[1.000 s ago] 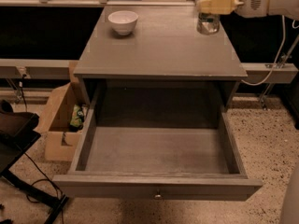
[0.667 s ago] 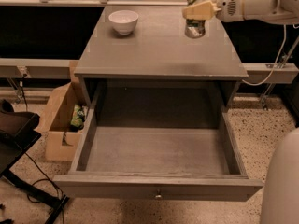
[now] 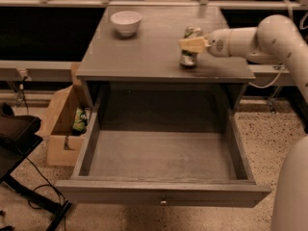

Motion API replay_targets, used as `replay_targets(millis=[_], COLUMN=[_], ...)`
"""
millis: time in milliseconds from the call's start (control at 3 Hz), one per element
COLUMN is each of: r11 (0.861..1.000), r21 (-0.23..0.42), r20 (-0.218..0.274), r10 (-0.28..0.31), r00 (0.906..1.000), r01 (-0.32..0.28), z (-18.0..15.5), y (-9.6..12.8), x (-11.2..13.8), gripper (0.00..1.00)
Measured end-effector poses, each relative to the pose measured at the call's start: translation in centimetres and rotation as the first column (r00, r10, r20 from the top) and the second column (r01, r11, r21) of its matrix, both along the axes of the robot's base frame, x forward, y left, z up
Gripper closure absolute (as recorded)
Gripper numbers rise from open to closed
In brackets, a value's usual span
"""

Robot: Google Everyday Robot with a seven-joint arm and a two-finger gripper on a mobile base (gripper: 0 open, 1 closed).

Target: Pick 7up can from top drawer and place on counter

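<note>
The 7up can [image 3: 189,57], green and white with a silver top, stands upright on the counter [image 3: 144,52] near its front right part. My gripper [image 3: 192,44] reaches in from the right on the white arm [image 3: 255,36], and its pale fingers [image 3: 193,44] are shut around the can's middle. The can's base looks to be resting on the counter. The top drawer [image 3: 163,191] is pulled fully open below and shows only a bare grey floor, with its small knob [image 3: 163,202] on the front panel.
A white bowl [image 3: 126,22] sits at the counter's back left. A cardboard box [image 3: 60,129] with a green item in it stands on the floor left of the cabinet, beside a black object [image 3: 17,134]. My robot body [image 3: 293,191] fills the lower right.
My gripper has carried the can from the counter's back right corner leftward and toward the front, lowering it to the counter surface.
</note>
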State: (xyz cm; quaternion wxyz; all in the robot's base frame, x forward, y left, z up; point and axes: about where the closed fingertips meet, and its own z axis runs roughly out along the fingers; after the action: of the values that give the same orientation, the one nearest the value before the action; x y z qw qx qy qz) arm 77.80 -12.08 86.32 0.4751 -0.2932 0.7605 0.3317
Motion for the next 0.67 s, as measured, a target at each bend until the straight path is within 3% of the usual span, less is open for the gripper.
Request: replay_targets(millis=[333, 667], r11=[1.0, 1.0], r21=[0.0, 0.0], r20=[0.0, 0.0], r10=[0.0, 0.0], r00=[1.0, 1.0], r01=[0.0, 0.0], z=[0.85, 1.83], y=[0.0, 0.0], x=[0.0, 0.0], gripper=[0.82, 0.57])
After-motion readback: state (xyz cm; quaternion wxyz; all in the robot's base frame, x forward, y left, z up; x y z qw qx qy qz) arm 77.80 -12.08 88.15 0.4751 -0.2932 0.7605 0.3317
